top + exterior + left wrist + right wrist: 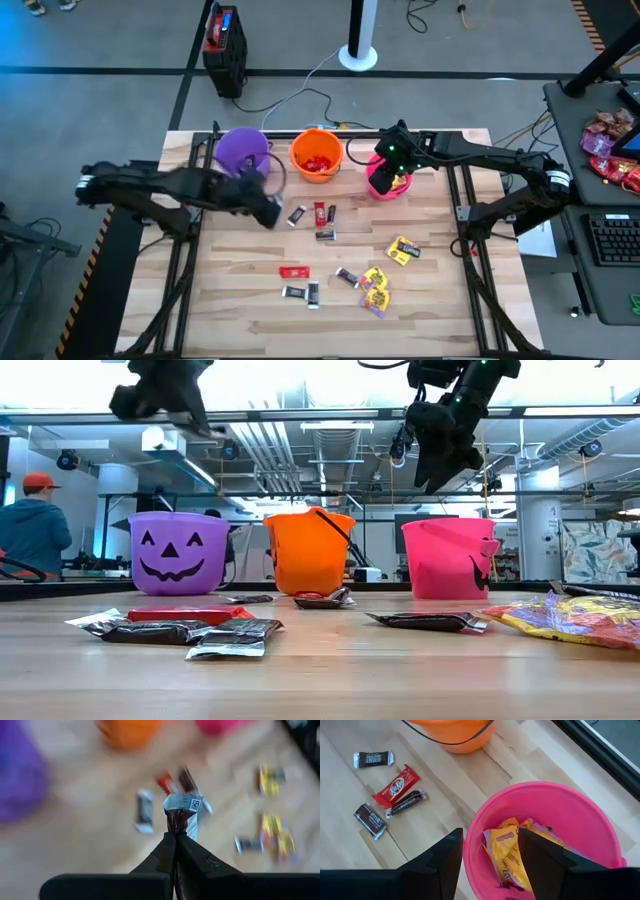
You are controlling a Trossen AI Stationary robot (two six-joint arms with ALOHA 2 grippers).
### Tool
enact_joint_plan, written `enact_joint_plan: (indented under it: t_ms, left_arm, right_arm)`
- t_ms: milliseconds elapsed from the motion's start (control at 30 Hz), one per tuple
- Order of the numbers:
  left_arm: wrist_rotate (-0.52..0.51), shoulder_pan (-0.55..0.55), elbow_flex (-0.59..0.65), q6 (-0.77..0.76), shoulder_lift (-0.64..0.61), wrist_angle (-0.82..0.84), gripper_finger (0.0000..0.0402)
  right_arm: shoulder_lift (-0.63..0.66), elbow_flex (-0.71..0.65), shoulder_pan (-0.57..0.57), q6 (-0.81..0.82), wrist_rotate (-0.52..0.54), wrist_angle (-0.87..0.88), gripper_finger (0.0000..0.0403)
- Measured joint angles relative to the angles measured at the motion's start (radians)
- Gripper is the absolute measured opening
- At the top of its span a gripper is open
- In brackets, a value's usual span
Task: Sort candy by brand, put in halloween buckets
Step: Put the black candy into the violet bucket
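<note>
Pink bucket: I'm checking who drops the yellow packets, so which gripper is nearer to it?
Right. The right gripper hangs open directly over the pink bucket; the left gripper is by the purple bucket, shut on a dark candy bar.

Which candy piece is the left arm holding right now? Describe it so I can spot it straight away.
Start at the purple bucket at the back left of the table. Just in front of it the left gripper hangs above the wood, shut on a dark brown bar with a silver crimped end. Unlike the other pieces, it is off the table, pinched between the fingers.
</note>
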State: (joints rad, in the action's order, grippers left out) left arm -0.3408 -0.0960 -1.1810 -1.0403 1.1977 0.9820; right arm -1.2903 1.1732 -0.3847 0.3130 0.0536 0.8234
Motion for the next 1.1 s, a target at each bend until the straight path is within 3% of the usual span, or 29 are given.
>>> enact_joint_plan:
  t_ms: [167, 267, 467, 633, 767, 1100]
  left_arm:
    - [-0.232, 0.102, -0.112, 0.006, -0.064, 0.246, 0.0001]
    - [-0.26, 0.235, -0.169, 0.074, -0.065, 0.388, 0.0001]
    - [-0.082, 0.543, -0.168, 0.339, -0.043, 0.381, 0.0]
    - [0.012, 0.721, -0.1, 0.556, 0.026, 0.272, 0.0]
    - [0.113, 0.81, -0.082, 0.704, 0.11, 0.15, 0.0]
    - [0.125, 0.921, -0.08, 0.897, 0.288, 0.152, 0.0]
  right_arm:
    - [0.0, 0.0, 0.0, 0.01, 0.001, -0.01, 0.0183]
    - [0.0, 0.0, 0.0, 0.027, 0.001, -0.036, 0.0183]
    - [0.0, 0.0, 0.0, 0.036, 0.007, -0.056, 0.0183]
    - [0.0, 0.0, 0.0, 0.065, 0.026, -0.056, 0.0183]
    - [0.0, -0.001, 0.0, 0.091, 0.026, -0.055, 0.0183]
    - [0.0, -0.001, 0.0, 0.192, 0.026, -0.055, 0.0183]
